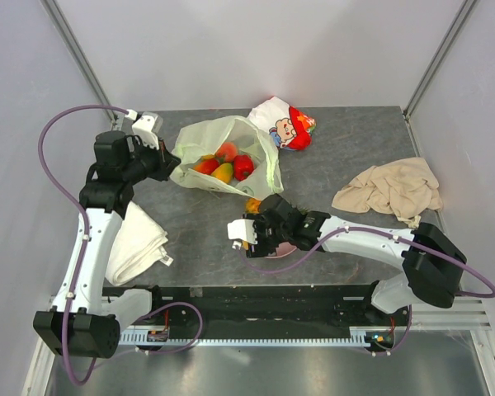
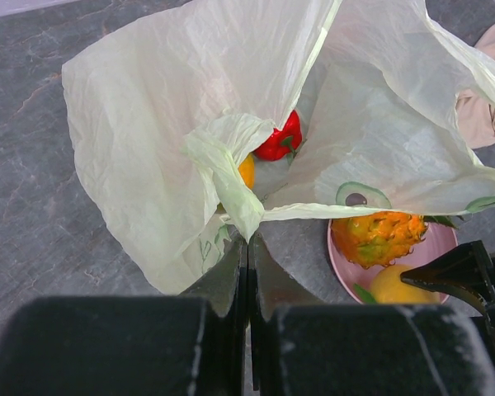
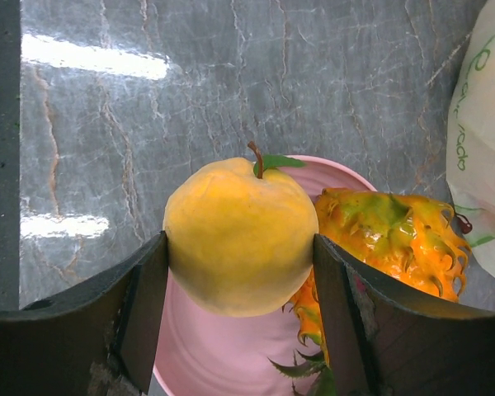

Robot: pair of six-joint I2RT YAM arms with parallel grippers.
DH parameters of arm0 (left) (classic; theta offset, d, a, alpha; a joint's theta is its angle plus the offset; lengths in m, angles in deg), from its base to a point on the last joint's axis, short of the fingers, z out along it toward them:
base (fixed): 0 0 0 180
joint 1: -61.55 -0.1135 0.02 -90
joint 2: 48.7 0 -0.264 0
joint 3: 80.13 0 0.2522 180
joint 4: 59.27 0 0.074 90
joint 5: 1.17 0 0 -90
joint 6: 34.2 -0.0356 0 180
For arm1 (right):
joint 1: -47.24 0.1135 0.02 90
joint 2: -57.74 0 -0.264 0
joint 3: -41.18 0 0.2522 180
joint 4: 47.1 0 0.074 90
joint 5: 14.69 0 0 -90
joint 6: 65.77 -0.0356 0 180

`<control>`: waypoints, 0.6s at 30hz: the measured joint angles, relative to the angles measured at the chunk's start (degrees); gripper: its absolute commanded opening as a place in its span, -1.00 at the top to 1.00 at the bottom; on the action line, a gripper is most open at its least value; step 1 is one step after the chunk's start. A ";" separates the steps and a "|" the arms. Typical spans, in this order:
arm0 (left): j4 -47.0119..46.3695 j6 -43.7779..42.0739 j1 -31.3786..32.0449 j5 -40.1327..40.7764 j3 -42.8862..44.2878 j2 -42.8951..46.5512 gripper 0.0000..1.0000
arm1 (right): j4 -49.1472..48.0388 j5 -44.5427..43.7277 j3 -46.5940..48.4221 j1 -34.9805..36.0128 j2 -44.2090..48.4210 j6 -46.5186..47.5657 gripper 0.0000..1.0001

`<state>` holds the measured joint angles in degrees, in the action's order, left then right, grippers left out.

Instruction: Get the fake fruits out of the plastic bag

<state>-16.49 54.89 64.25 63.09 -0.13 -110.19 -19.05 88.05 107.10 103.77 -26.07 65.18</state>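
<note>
Peach (image 3: 235, 235) clamped in right gripper (image 3: 239, 252), over pink plate (image 3: 210, 359).

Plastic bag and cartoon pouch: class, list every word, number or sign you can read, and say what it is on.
plastic bag: green sideways lettering, too broken by folds to read.
cartoon pouch: a picture; any words too small to read.
No readable text anywhere else.

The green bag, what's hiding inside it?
Five fruits show inside the bag: a red one, a yellow one, an orange-red one, a yellow-orange one partly behind it and a peachy one. Anything beneath them or under the crumpled plastic is hidden.
</note>
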 measured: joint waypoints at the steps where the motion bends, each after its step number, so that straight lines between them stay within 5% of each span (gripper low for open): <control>1: 0.00 0.00 0.00 -0.04 0.00 -0.09 0.97 | -0.57 -0.46 -0.33 0.00 0.00 -0.24 0.17; 10: -0.07 0.00 0.00 -0.17 0.00 -0.37 0.97 | -3.54 -2.86 -1.92 0.02 -0.04 -0.74 0.08; 18: -0.04 0.00 0.00 -0.20 -0.13 -0.33 0.97 | -4.79 -3.89 -1.92 0.26 -0.66 -1.18 -0.23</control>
<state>-16.53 54.89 64.25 62.89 -0.27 -110.52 -23.84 84.16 105.18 104.04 -26.73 64.00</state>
